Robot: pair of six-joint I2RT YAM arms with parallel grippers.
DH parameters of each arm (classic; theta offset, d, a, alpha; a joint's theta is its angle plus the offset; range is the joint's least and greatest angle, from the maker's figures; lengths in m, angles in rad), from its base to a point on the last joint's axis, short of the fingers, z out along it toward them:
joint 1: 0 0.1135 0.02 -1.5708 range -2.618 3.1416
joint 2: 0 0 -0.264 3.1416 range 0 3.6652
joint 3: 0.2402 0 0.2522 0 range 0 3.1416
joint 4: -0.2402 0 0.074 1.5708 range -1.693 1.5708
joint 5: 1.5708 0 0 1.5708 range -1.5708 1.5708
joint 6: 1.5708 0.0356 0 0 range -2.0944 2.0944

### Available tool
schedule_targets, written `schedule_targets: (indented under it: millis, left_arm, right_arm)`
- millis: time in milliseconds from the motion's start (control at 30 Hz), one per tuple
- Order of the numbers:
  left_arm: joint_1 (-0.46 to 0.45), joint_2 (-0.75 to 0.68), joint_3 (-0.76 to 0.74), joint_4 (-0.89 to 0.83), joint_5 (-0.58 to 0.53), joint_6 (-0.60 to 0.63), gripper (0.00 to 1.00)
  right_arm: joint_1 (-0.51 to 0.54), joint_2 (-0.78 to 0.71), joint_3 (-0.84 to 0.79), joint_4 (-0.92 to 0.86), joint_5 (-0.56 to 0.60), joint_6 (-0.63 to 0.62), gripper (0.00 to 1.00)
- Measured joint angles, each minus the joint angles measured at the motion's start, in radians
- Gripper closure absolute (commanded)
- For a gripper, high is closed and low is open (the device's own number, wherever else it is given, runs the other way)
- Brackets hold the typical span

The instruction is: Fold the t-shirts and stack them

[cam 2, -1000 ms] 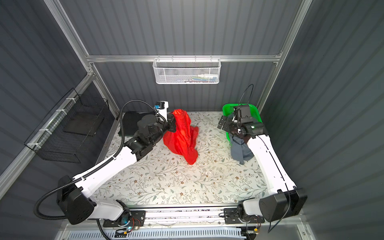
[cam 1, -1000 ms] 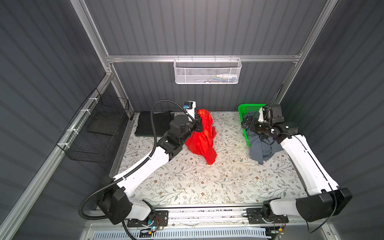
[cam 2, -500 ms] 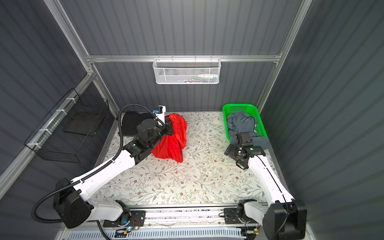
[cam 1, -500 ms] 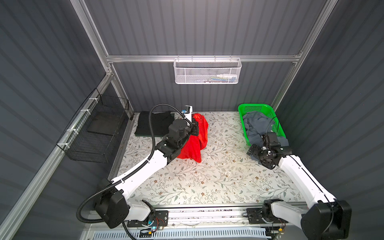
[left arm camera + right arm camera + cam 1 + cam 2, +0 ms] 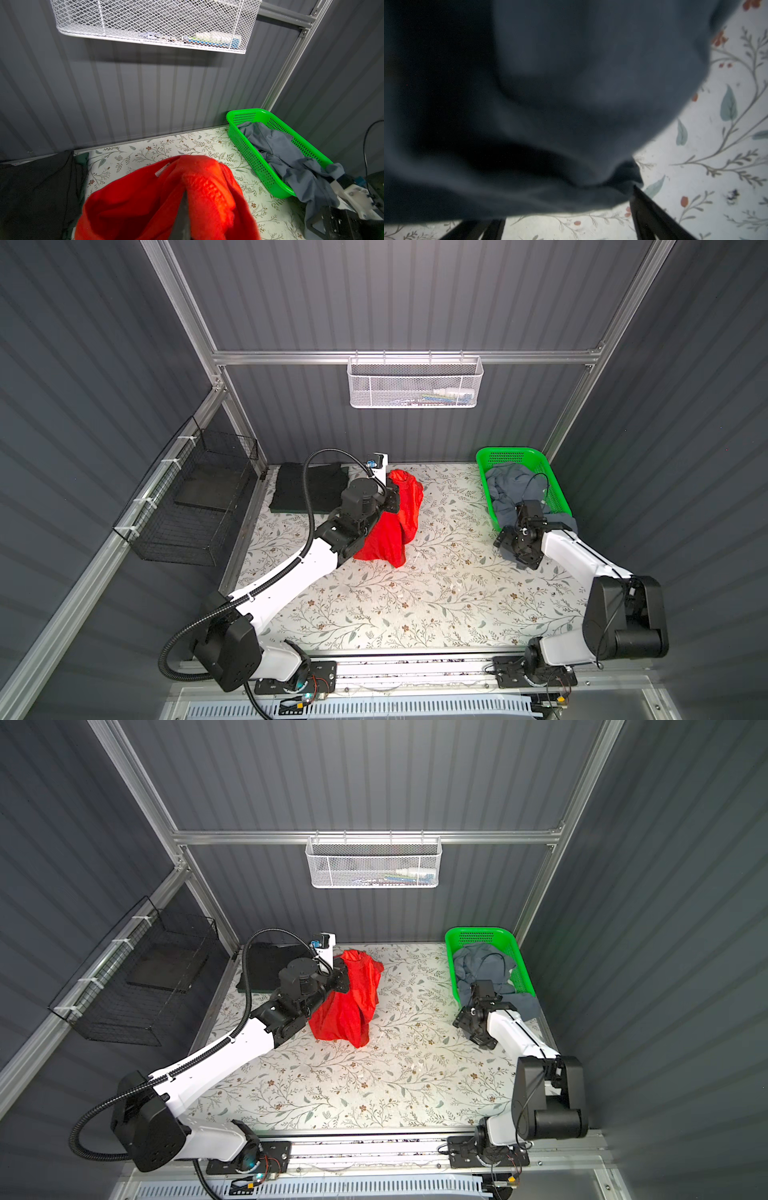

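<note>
L end effector (image 5: pixel 183 209) is clamped on a bunch of the red shirt (image 5: pixel 390 531), top lifted and the rest slumped on the counter (image 5: pixel 415 605) by the folded dark stack (image 5: pixel 307 489), prob. to shake it flat. R end effector (image 5: pixel 503 540) sits low by the basket (image 5: pixel 505 452), fingers apart w/ the grey shirt (image 5: pixel 511 489) under and between them. That shirt lies half in the basket, tail over the near rim, so prob. a grab to tuck it in.
</note>
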Motion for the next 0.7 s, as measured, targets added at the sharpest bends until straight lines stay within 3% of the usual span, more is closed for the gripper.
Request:
schedule_targets:
  millis: [233, 333, 533, 700]
  left_arm:
    - [0.000, 0.029, 0.003, -0.008, -0.003, 0.004, 1.00]
    - [0.000, 0.029, 0.005, -0.016, -0.004, 0.005, 1.00]
    - [0.000, 0.029, 0.012, -0.035, -0.024, 0.005, 1.00]
    - [0.000, 0.029, 0.037, -0.067, -0.033, 0.008, 1.00]
  right_arm:
    - [-0.027, 0.119, 0.145, -0.023, 0.063, -0.096, 0.78]
    - [-0.025, 0.105, 0.165, -0.050, 0.054, -0.120, 1.00]
    - [-0.015, -0.058, 0.162, -0.080, 0.044, -0.114, 1.00]
    - [-0.015, -0.061, 0.300, -0.104, 0.015, -0.114, 1.00]
